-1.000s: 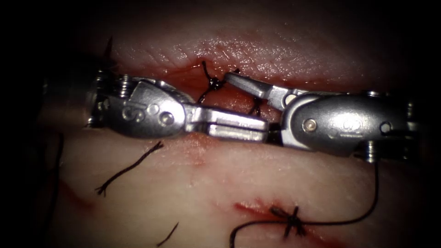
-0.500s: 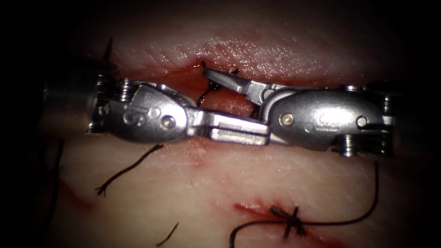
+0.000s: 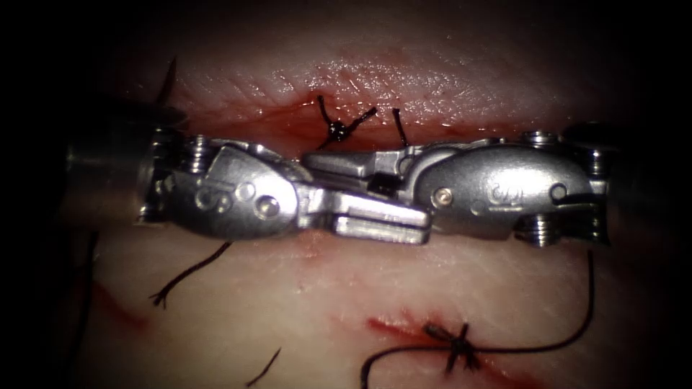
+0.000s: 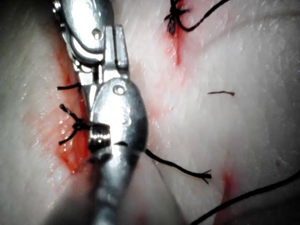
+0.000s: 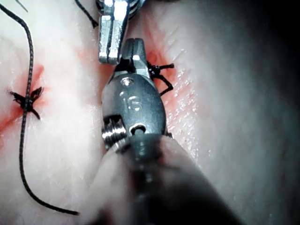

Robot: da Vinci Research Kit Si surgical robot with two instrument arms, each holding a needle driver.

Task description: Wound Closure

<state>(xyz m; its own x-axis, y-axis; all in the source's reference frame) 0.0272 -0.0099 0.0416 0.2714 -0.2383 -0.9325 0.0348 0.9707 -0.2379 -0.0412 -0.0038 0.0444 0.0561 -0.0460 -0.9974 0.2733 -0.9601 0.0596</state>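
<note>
Endoscope view: I see both tools lying across the cut (image 3: 281, 119) in the tissue (image 3: 346, 288), tip against tip.
Left tool (image 3: 411, 223): its jaws are closed flat together, and I see nothing held in them. They lie just beside the body of the other tool.
Right tool (image 3: 317, 158): its tip points to the left and lies over the wrist of the left tool. Whether it is open or closed I cannot tell, and also not what it holds.
Upper knot (image 3: 335, 130): it sits on the cut just above the right tool, with short ends standing out.
Short thread end (image 3: 397, 124): it rises from behind the right tool, near the upper knot.
Lower knot (image 3: 455, 344): it sits on a second red cut, well apart from both tools, and a long thread (image 3: 587, 302) runs away from it.
Cut ends of thread (image 3: 189, 275): they lie loose on the tissue, below the left tool.
Red fluid (image 3: 292, 133): it lies along the cut around the upper knot.
Needle: I cannot tell where it is.
</note>
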